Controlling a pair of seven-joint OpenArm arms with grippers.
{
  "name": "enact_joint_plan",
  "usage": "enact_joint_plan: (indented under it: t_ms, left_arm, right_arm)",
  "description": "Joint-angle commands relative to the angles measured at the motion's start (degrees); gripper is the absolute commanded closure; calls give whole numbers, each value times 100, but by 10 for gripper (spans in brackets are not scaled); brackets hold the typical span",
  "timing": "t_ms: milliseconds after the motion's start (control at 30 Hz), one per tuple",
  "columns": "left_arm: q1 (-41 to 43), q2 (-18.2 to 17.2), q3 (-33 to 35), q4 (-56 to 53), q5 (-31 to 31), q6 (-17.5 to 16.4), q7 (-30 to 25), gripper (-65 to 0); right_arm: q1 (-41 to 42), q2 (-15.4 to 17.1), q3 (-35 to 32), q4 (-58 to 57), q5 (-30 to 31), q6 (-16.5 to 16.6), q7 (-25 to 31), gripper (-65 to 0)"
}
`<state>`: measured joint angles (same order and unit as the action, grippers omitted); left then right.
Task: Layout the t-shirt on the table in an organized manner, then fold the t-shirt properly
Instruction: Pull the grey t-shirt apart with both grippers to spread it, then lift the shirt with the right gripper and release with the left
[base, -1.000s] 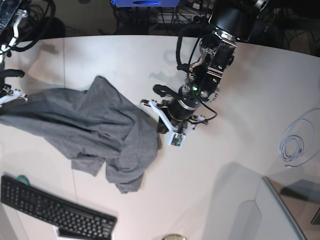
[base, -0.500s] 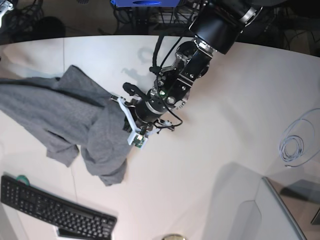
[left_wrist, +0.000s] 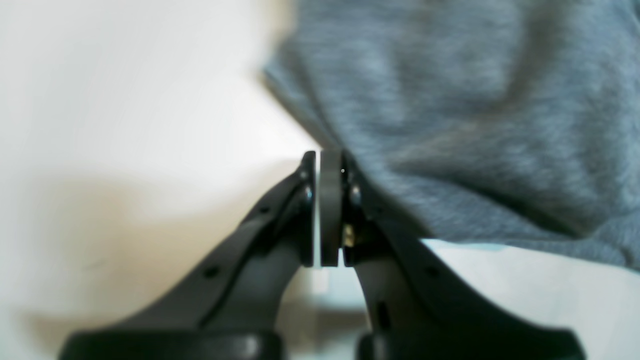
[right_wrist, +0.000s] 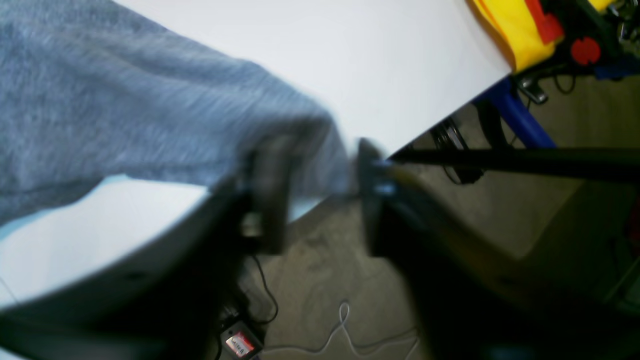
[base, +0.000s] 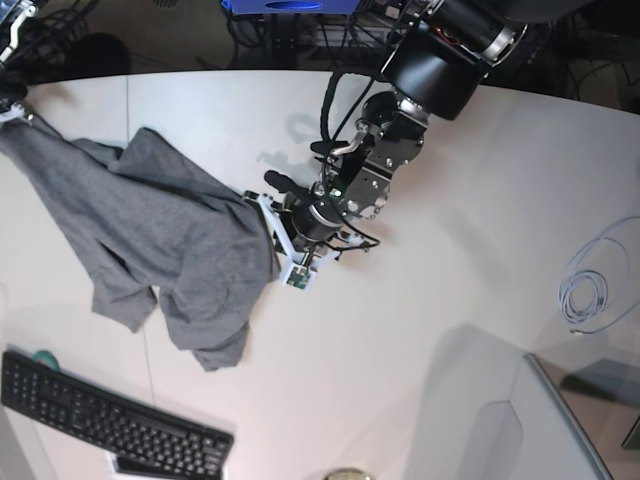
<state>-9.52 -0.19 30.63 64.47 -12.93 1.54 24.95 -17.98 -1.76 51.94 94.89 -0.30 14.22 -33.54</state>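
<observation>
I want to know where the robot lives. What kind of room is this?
Probably a lab or workshop. A robot arm works over a big white table, with a keyboard on it, a coiled cable, and many wires on the floor.

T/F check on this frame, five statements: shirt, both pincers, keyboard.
1. The left pincer is shut on the t-shirt. True.
2. The t-shirt lies flat and spread out. False: it is bunched and creased.
3. The right pincer has its jaws apart. True.
4. The keyboard sits on the t-shirt. False: it lies apart from it, at the table's near edge.
5. The t-shirt has a printed logo. False: plain grey.
</observation>
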Motion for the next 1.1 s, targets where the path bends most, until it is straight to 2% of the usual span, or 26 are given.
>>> enact_joint_plan:
  t_ms: [0, 67, 100, 200, 333, 433, 500, 533, 600, 667, 900, 1067]
  left_arm:
    - [51, 102, 27, 459, -48, -115, -161, -7]
    - [271, 111, 80, 1013, -30, -115, -161, -7]
    - [332, 164, 115, 1171, -39, -115, -161, -7]
    - [306, 515, 572, 1162, -13, -123, -161, -7]
    - [-160, 919, 1442, 204, -30, -123, -170, -7]
    - [-573, 919, 2154, -702, -57, -123, -442, -7]
    - [-609, 919, 2251, -1185, -57, -106, -688, -7]
    - [-609, 919, 2163, -1414, -30, -106, -706, -7]
    - [-600, 788, 1961, -1669, -21, -106, -697, -7]
    - [-547, 568, 1776, -1677, -21, -106, -688, 0]
    - [-178, -461, 941, -807, -21, -106, -680, 0]
    - [-160, -891, 291, -684, -30, -106, -680, 0]
  right_arm:
    - [9, 92, 14, 256, 25, -2, 114, -330]
    - [18, 84, 14, 458, 34, -2, 150, -420]
    - [70, 84, 14, 511, 43, -2, 150, -438]
    - [316, 84, 58, 537, 43, -2, 150, -438]
    - [580, 75, 41, 537, 43, -2, 150, -438]
    - [756, 101, 23, 528, 43, 7, 150, -438]
    - [897, 110, 14, 511, 43, 95, 150, -438]
    - [993, 110, -12, 502, 43, 262, 150, -438]
    - [1099, 110, -276, 414, 16, 666, 150, -438]
    - [1160, 119, -583, 335, 8, 912, 141, -438]
    - [1380, 119, -2104, -272, 8, 939, 114, -438]
    - [1688, 84, -2764, -702, 8, 930, 114, -438]
